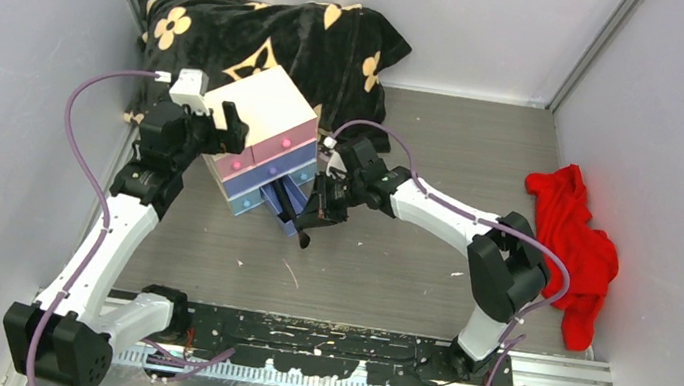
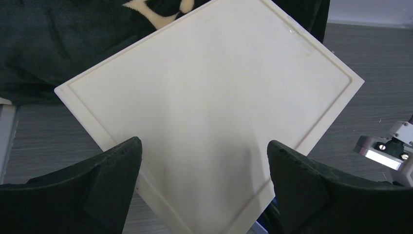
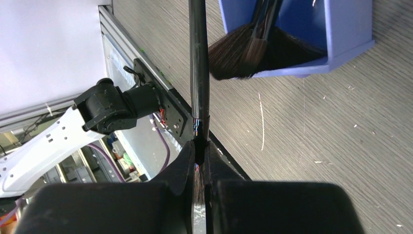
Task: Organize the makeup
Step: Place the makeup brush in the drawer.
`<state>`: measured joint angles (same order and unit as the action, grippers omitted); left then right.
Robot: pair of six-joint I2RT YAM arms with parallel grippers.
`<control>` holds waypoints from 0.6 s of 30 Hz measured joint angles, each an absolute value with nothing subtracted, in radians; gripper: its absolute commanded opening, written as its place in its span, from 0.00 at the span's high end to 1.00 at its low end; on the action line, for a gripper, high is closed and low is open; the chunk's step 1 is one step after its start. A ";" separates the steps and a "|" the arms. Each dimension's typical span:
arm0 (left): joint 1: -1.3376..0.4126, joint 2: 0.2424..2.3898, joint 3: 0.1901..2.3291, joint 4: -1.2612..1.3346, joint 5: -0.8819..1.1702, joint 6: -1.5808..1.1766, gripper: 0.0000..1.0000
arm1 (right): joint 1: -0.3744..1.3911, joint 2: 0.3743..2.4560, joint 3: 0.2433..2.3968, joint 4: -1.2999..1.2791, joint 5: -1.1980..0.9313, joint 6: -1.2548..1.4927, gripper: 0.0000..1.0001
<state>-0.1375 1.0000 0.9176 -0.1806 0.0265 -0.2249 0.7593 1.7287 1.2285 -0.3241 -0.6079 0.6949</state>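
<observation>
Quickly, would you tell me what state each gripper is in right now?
Left gripper: open, over the white chest, holding nothing.
Right gripper: shut on a black-handled makeup brush.

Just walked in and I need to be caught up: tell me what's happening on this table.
The right gripper is shut on a black-handled brush, holding it by the pulled-out blue drawer of the small chest, where more brushes lie. The left gripper is open over the chest's white top; whether it touches is unclear. A red cloth lies to the right.
</observation>
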 measured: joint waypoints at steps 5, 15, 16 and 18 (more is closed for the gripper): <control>-0.138 0.996 0.917 -0.185 0.026 -0.228 0.00 | 0.759 1.760 1.264 -0.358 -0.601 0.717 0.99; -0.138 0.970 0.917 -0.214 0.018 -0.228 0.00 | 0.751 1.868 1.464 -0.518 -0.551 0.710 0.99; -0.138 0.966 0.917 -0.218 0.017 -0.228 0.00 | 0.748 1.868 1.464 -0.531 -0.547 0.710 0.99; -0.137 0.962 0.917 -0.223 0.017 -0.228 0.00 | 0.744 1.869 1.464 -0.549 -0.542 0.710 0.99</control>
